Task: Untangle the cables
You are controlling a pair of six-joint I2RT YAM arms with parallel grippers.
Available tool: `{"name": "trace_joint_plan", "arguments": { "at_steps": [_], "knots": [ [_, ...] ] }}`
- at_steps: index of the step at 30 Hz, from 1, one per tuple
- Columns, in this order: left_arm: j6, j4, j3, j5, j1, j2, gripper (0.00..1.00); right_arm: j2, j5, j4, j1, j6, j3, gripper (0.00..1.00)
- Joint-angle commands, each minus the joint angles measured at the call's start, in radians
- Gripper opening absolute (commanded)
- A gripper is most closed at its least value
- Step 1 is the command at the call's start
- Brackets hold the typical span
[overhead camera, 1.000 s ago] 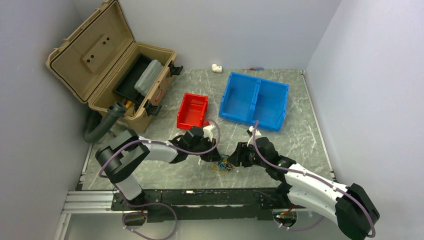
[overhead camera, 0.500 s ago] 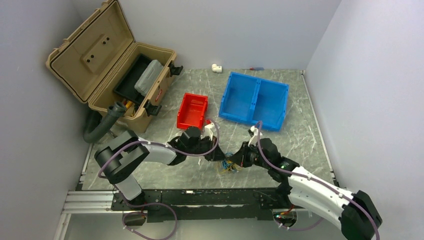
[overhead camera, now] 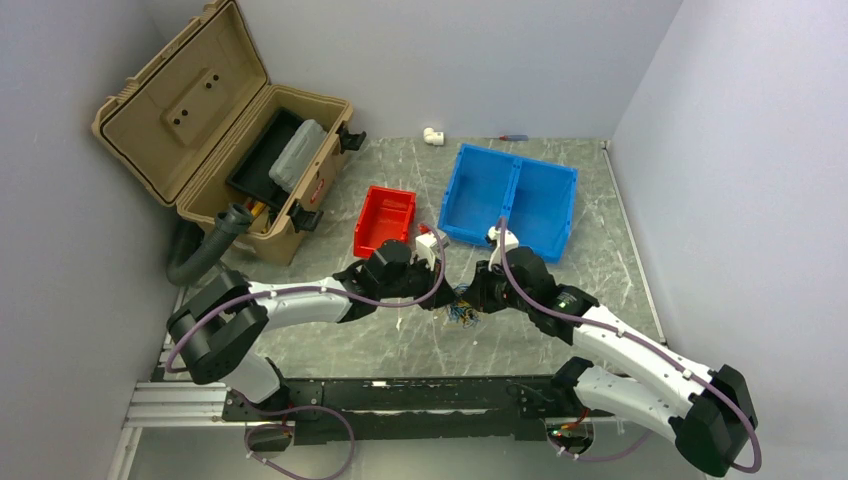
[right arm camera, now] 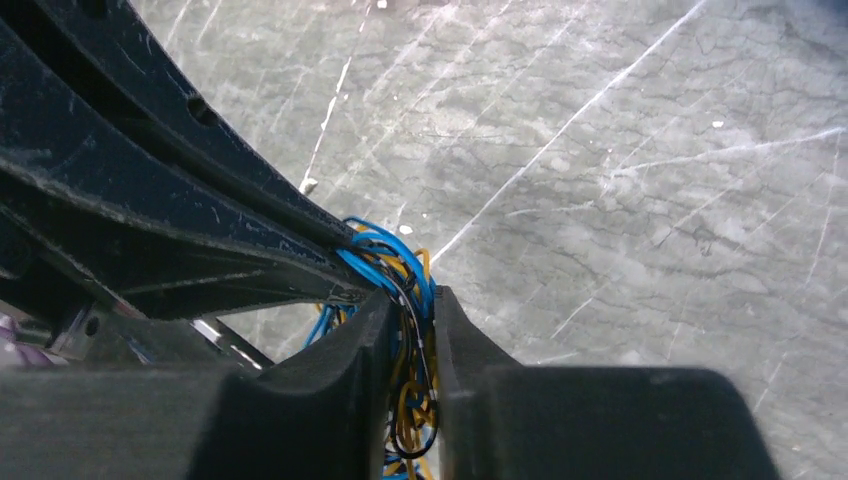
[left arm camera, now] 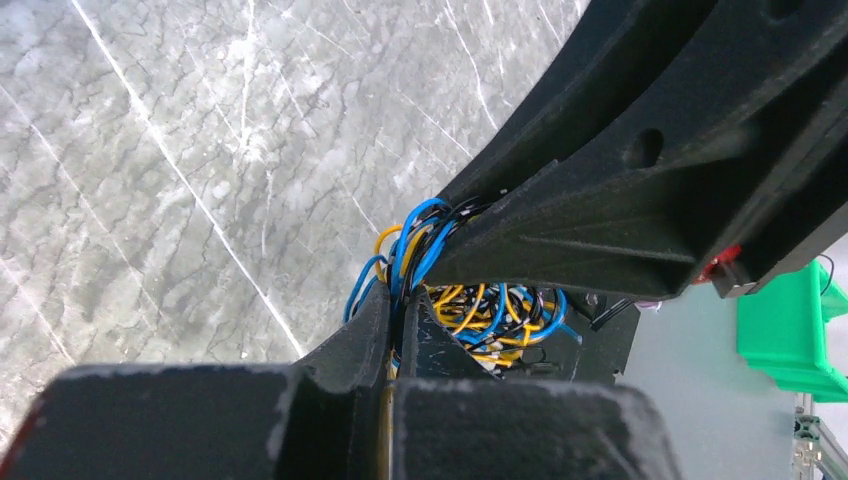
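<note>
With left gripper (left arm camera: 396, 305) and right gripper (right arm camera: 414, 303) both clenched on the cables (overhead camera: 463, 313), the pull-apart step appears in hand; next, draw them apart slowly.

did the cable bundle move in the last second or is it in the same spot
Yes. The cables have shifted away from the camera and slightly right, ending closer to the near wall of the blue bin than before.

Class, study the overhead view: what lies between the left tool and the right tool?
The cables, a tangled bundle pinched by the left tool and right tool; overhead and wrist views show it.
</note>
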Motion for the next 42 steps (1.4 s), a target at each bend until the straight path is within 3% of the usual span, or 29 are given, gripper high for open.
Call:
{"name": "trace_joint_plan", "arguments": {
  "at_steps": [1,2,5,7,16,21,24,29,31,35,42],
  "knots": [
    [0.029,-0.111,-0.005,0.055,-0.03,-0.02,0.0,-0.009,0.123,0.042,-0.017,-0.028,0.07,0.42],
    [0.021,-0.099,-0.008,0.062,-0.029,-0.021,0.0,-0.018,0.116,0.045,-0.017,-0.019,0.062,0.5],
    [-0.002,-0.08,-0.022,0.055,-0.026,-0.032,0.0,-0.07,0.099,0.044,-0.019,0.008,0.028,0.62],
    [-0.011,-0.076,-0.03,0.041,-0.021,-0.049,0.0,-0.108,0.091,0.036,-0.02,0.03,0.004,0.65],
    [0.02,-0.139,-0.029,-0.031,-0.016,-0.125,0.0,-0.244,-0.079,0.094,-0.02,0.053,-0.136,0.62],
    [0.018,-0.11,-0.038,0.001,-0.017,-0.133,0.0,-0.176,-0.24,0.148,-0.022,0.01,-0.135,0.59],
    [0.016,-0.108,-0.034,0.021,-0.016,-0.135,0.0,-0.101,-0.281,0.153,-0.02,-0.01,-0.111,0.51],
    [0.018,-0.116,-0.037,0.023,-0.016,-0.158,0.01,-0.099,-0.263,0.177,-0.02,0.004,-0.104,0.08],
    [0.018,-0.114,-0.049,0.01,-0.016,-0.181,0.14,-0.117,-0.215,0.163,-0.02,0.009,-0.098,0.0],
    [-0.016,-0.079,-0.108,-0.055,-0.016,-0.266,0.56,-0.163,-0.094,0.138,-0.02,0.036,-0.087,0.0],
    [-0.138,0.064,-0.214,-0.106,-0.016,-0.34,0.82,-0.237,-0.018,0.235,-0.02,0.138,-0.115,0.0]
  ]
}}
